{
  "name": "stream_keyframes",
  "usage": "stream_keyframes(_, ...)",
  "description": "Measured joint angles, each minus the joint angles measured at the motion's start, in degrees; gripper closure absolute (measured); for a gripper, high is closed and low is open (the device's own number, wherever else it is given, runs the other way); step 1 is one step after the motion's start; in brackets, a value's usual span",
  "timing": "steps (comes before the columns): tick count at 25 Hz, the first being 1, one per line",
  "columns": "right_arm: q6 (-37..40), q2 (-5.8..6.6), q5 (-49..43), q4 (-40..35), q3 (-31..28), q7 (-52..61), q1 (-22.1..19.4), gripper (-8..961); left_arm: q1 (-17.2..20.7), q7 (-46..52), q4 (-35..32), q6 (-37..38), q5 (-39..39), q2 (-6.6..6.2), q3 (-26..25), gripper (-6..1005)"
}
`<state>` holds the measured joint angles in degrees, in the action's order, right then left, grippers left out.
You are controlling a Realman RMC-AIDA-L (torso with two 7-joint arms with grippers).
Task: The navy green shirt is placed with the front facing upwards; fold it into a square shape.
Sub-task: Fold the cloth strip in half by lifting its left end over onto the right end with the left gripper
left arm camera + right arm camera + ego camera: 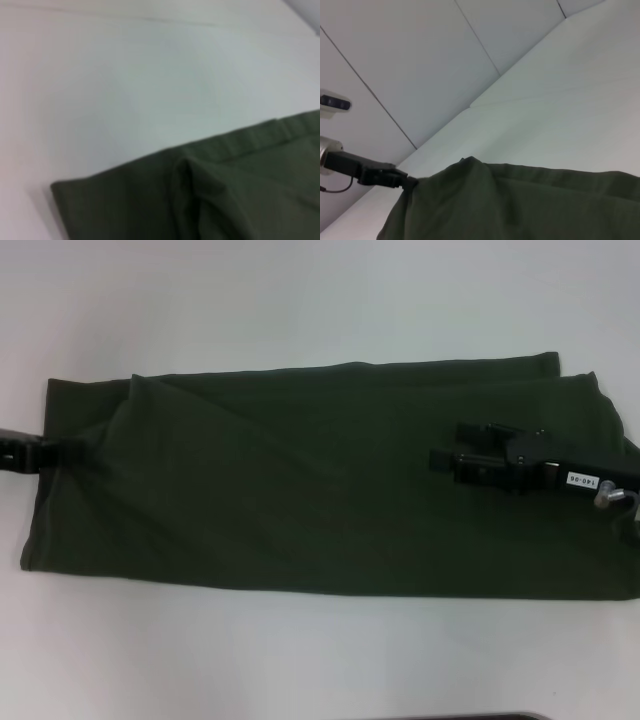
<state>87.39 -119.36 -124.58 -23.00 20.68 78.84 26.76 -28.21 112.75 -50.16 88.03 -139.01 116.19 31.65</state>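
The navy green shirt [300,490], already folded into a long band, lies across the white worktop [300,300]. The left claw [72,451] pinches the band's left end, lifting a small peak of cloth. The right claw [445,460] hovers over the right portion; it is open, but whether wide or narrow cannot be told. The fabric is judged soft, light and limp: best taken at edges or corners, both ends together.

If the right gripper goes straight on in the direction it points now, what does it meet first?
The right gripper points across the navy green shirt toward the robot's left. It would probably meet only shirt cloth.
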Motion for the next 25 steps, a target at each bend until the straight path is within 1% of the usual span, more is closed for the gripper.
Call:
stream_keyframes(6, 0.0, 0.00, 0.0, -0.3, -0.1, 0.3, 0.2, 42, -0.1, 0.0, 0.3, 0.0, -1.8, 0.31, 2.0, 938)
stream_keyframes(7, 0.0, 0.00, 0.0, -0.4, -0.2, 0.3, 0.2, 42, 0.0, 0.0, 0.3, 0.1, -1.9, 0.50, 4.0, 933)
stream_keyframes(10, 0.0, 0.00, 0.0, -0.4, -0.3, 0.4, 0.2, 41, 0.1, 0.1, 0.2, -0.1, -2.2, 0.91, 5.2, 919)
stream_keyframes(14, 0.1, 0.00, 0.0, -0.5, -0.4, 0.4, 0.2, 41, 0.2, 0.0, -1.2, -0.3, -2.4, 1.71, 4.7, 900)
stream_keyframes(17, 0.1, 0.00, 0.0, -0.6, -0.5, 0.4, 0.2, 41, 0.4, 0.1, -3.2, -1.0, -2.1, 2.19, 3.9, 804)
stream_keyframes(20, 0.1, 0.00, 0.0, -0.6, -0.5, 0.3, 0.1, 41, 0.5, 0.0, -4.7, -1.9, -2.1, 2.58, 2.2, 708)
stream_keyframes(23, 0.0, 0.00, 0.1, -0.6, -0.5, 0.3, 0.1, 41, 0.5, 0.0, -5.0, -2.9, -2.2, 2.52, 1.4, 597)
stream_keyframes(25, 0.0, 0.00, 0.1, -0.6, -0.6, 0.3, 0.0, 42, 0.5, 0.1, -5.0, -3.3, -2.5, 2.22, 1.4, 522)
